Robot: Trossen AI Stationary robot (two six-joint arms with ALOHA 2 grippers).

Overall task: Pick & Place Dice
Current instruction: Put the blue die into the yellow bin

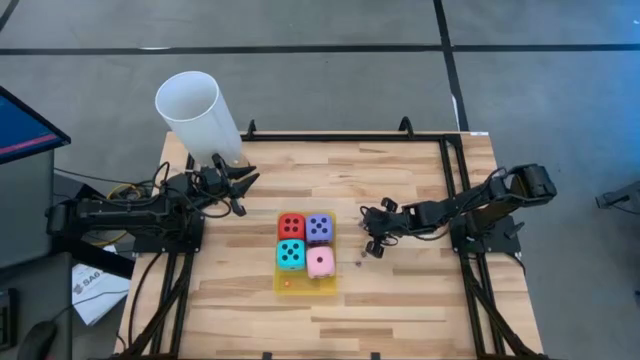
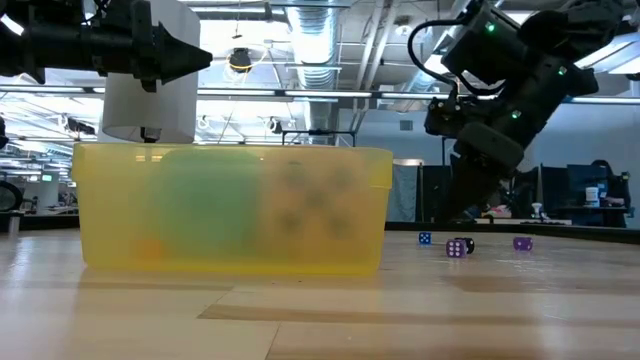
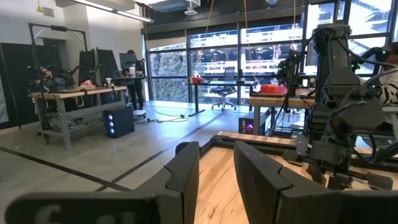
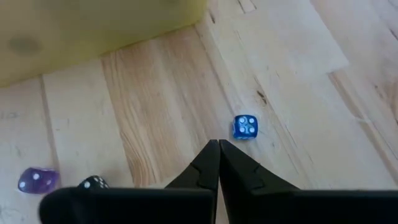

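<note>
Four big dice sitting in a two-by-two block inside the yellow tray [image 1: 281,281] near the middle of the table [image 1: 400,310]: red die [image 1: 291,226] and purple die [image 1: 319,227] in the far row, cyan die [image 1: 291,254] and pink die [image 1: 320,262] in the near row, each touching its neighbours. In the low view, seen only as blurred shapes through the tray's translucent wall. A small orange speck [image 1: 287,283] lying in the tray's near strip, just in front of the cyan die.

Tiny dice scattered on the bare wood just right of the tray, apart from it. In the right wrist view: small blue die [image 4: 246,127] with white pips lying just ahead of the fingertips, not touching them; small purple die [image 4: 37,180] and small black die [image 4: 92,183] off to one side, close to each other. In the low view, blue [image 2: 425,238], a purple-and-black pair [image 2: 459,247] and another purple one [image 2: 522,243] resting on the tabletop below the right arm.

Right gripper [image 1: 377,246] low over the table beside these tiny dice, fingers [image 4: 202,168] pressed together tip to tip, nothing between them.

Left gripper [image 1: 241,181] raised at the table's far left corner, beside a tall white cylinder [image 1: 197,115] standing at the edge; fingers [image 3: 186,168] slightly parted with a narrow gap, empty as far as can be seen
</note>
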